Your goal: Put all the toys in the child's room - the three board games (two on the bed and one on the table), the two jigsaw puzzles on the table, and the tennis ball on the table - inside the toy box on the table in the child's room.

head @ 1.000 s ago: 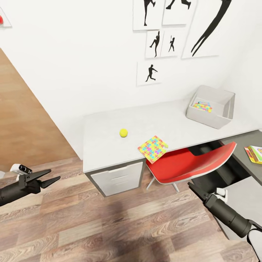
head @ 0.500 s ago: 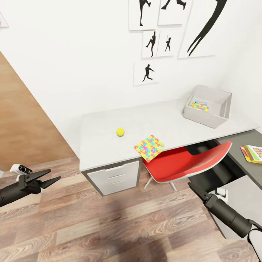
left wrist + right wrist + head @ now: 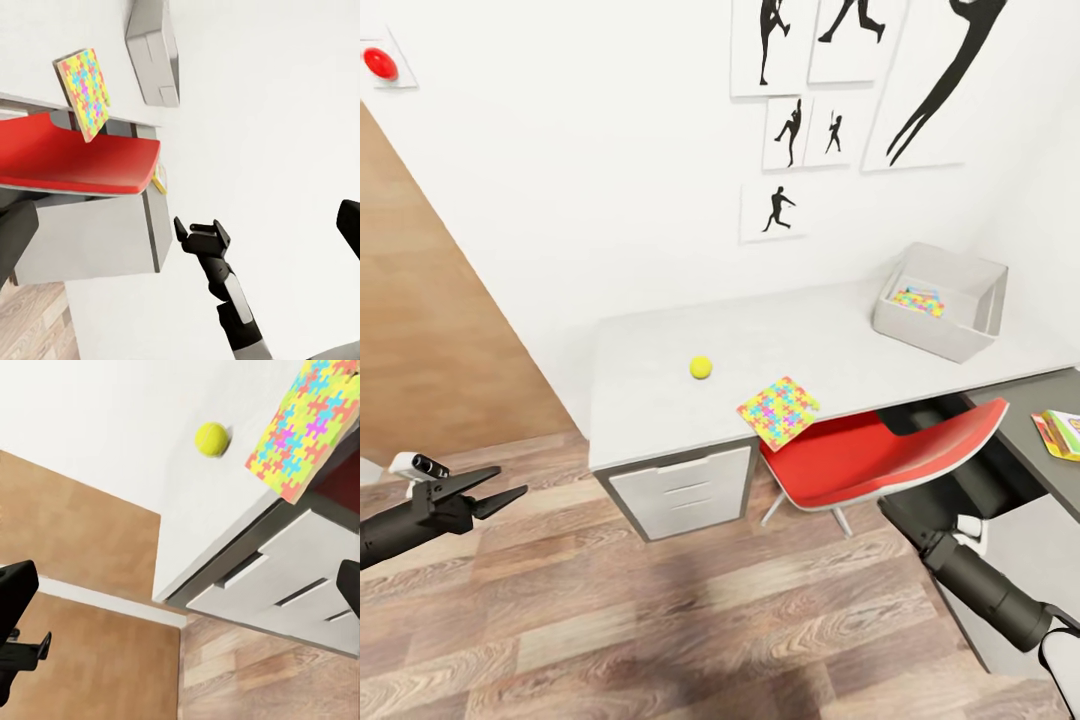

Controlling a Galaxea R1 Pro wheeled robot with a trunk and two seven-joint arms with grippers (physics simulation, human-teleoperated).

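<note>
On the table [image 3: 660, 400] lie the tennis ball [image 3: 701, 368] and one jigsaw puzzle [image 3: 779, 411], which overhangs the front edge. The toy box [image 3: 960, 335] stands at the table's far right with a second jigsaw puzzle [image 3: 918, 300] inside. One board game [image 3: 1063, 432] rests on the dark lower wing. My left gripper [image 3: 508, 486] hovers open and empty over the floor, left of the table. My right gripper [image 3: 199, 227] is open and empty, low beside the red chair. The bed is out of view.
A red chair [image 3: 880, 455] is tucked under the table between the white drawers [image 3: 685, 490] and the lower wing. Wood floor [image 3: 710, 620] spreads in front. A wooden panel [image 3: 430, 340] stands at the left, and framed silhouettes hang on the wall.
The whole head view has shifted slightly, so the camera moved. Both grippers hold the same pose, and nothing on the table has moved.
</note>
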